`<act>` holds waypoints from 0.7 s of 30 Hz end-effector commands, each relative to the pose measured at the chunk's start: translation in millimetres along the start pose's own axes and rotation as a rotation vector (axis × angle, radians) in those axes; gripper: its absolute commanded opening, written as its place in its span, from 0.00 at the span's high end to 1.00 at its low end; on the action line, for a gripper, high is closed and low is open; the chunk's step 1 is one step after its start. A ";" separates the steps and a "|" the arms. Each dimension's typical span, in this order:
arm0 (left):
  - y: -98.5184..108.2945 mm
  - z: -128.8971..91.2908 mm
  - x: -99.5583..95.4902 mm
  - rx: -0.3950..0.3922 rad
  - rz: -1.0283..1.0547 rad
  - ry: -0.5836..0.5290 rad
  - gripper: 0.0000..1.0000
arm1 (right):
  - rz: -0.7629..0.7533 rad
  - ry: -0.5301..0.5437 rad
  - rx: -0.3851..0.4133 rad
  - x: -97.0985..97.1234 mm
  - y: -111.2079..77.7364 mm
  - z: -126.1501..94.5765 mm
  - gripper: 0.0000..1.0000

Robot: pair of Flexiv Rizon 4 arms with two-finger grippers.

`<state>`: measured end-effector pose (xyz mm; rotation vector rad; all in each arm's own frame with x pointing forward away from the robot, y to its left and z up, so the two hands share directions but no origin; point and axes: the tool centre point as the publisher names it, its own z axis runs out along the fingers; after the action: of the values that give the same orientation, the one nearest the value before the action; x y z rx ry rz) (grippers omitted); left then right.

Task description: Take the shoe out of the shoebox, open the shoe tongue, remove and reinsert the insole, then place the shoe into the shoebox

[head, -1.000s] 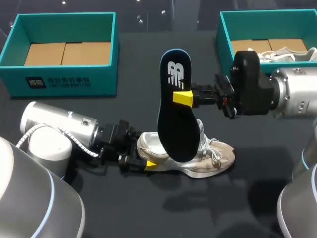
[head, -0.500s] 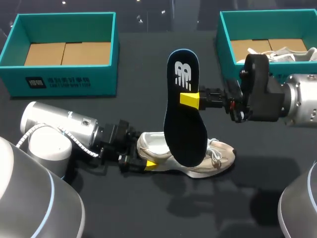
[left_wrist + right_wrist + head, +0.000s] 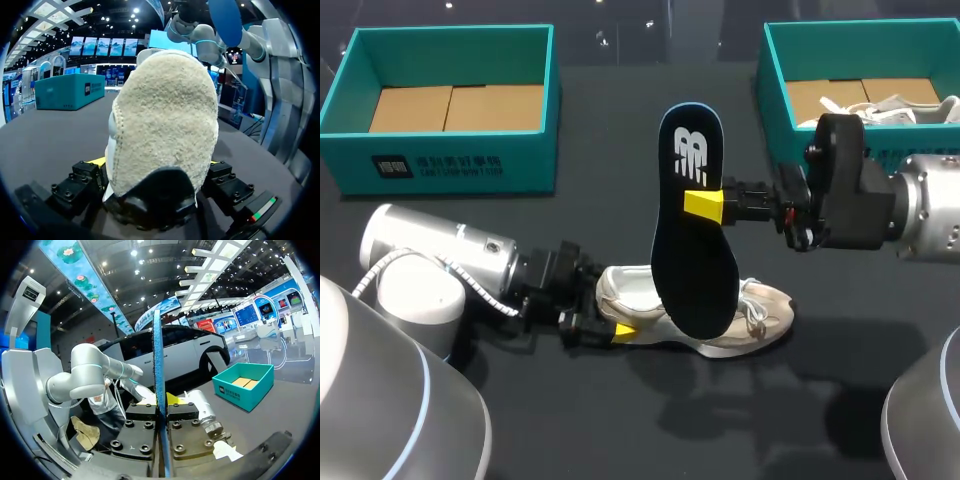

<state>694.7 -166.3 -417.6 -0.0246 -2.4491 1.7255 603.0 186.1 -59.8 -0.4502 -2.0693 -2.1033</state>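
**A:** so where's the shoe [image 3: 760, 305] at?

**B:** It sits on the table [image 3: 620, 420], with the left gripper [image 3: 620, 324] pinching its heel from both sides. The insole [image 3: 690, 250] stands upright over it and blocks the shoe's middle. The right gripper [image 3: 704, 204] is clamped on the insole's edge.

**A:** and further back?

**B:** two teal boxes, well apart: the left shoebox [image 3: 450, 165] and the right shoebox [image 3: 772, 80], which has another shoe [image 3: 900, 102] in it.
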 end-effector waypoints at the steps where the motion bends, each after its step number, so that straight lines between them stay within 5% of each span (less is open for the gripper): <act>1: -3.3 -6.2 1.7 -0.010 0.002 -0.004 0.00 | 0.000 -0.006 -0.001 1.7 -0.8 2.2 1.00; 11: -4.0 -19.8 1.0 -0.089 0.041 -0.011 0.00 | 0.000 -0.006 -0.001 1.7 -0.8 2.2 1.00; 21: -4.8 -41.0 -1.9 -0.269 0.072 0.001 0.00 | 0.000 -0.006 -0.001 1.7 -0.8 2.2 1.00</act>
<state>699.9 -134.1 -409.7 -0.1282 -2.6482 1.5025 603.2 185.5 -60.2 -0.4495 -2.0701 -2.1023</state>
